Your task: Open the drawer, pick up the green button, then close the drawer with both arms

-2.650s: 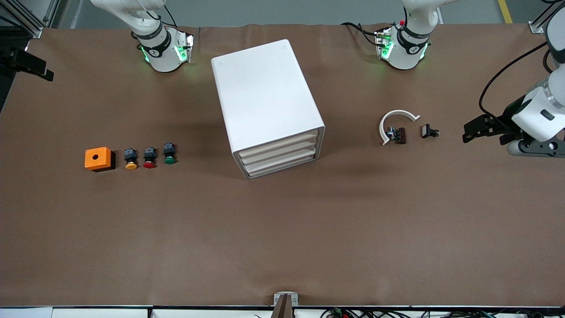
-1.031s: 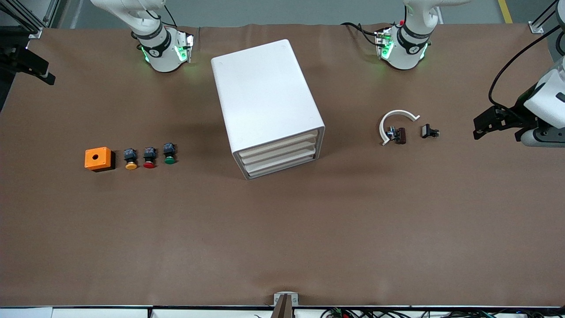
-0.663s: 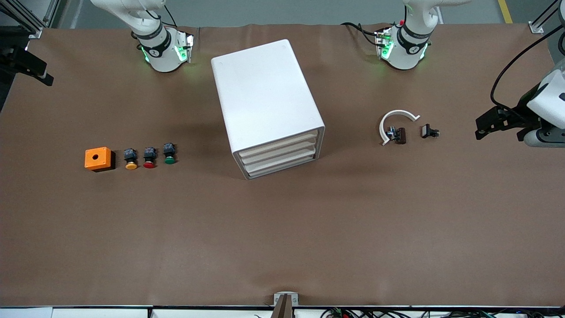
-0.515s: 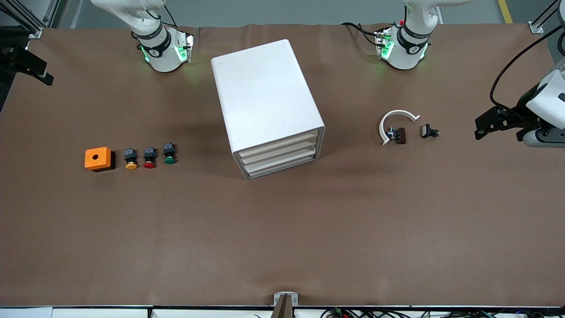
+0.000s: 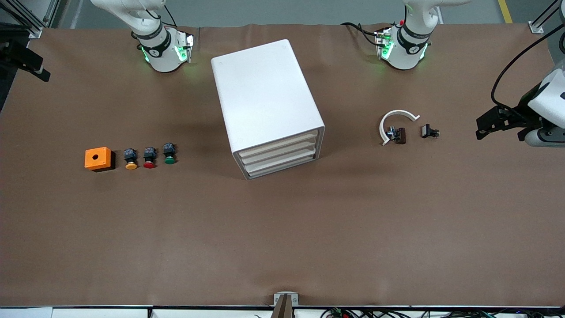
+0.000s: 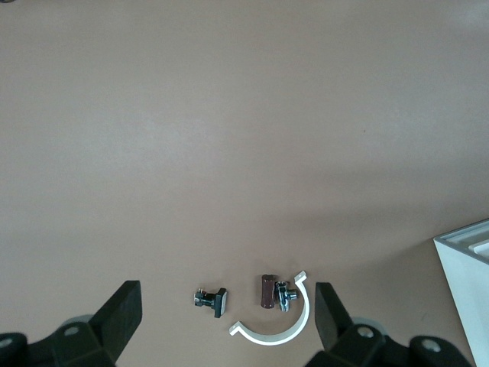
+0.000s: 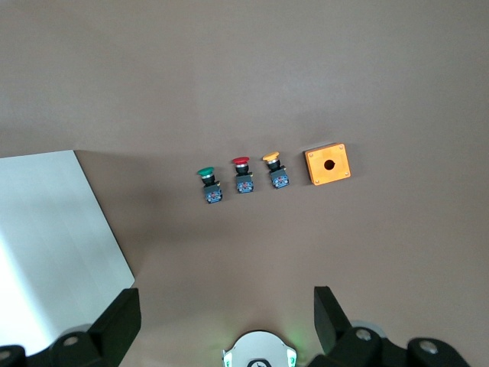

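1. The drawer [image 5: 282,167], lowest in the white cabinet [image 5: 265,99], is shut, its front long axis running across the table and facing the front camera.
2. The green button [image 5: 169,153] lies on the table toward the right arm's end.
3. The left gripper [image 5: 482,126], jaws wide, hangs over its table end, apparently nearer the drawer.
4. The right gripper [image 7: 225,325], jaws wide, waits high.

High front camera faces the bases, cabinet [image 5: 267,106] central; both wrist cameras look straight down from well up, each catching a cabinet corner.
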You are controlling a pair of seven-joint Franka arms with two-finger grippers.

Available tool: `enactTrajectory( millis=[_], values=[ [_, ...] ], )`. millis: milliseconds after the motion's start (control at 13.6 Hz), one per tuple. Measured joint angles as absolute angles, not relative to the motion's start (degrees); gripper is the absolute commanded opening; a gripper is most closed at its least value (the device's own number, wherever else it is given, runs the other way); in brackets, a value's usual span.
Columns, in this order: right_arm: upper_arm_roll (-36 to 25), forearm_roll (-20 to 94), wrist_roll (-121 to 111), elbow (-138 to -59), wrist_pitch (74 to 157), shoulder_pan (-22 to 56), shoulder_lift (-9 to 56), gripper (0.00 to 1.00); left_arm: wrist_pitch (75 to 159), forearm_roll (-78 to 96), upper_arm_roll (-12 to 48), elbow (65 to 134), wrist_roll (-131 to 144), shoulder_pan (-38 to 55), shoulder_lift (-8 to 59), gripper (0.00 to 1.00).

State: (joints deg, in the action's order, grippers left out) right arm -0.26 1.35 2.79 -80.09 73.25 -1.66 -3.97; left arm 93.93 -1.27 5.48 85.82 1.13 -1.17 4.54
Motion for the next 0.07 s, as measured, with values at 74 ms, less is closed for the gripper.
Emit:
enactTrajectory(
  millis=[74],
  values=[
    [-0.3, 1.4, 2.8, -80.1, 73.2, -1.7, -4.2, 1.00, 93.9, -1.3, 5.4, 85.7, 1.1, -1.2, 4.5, 1.00]
  ],
)
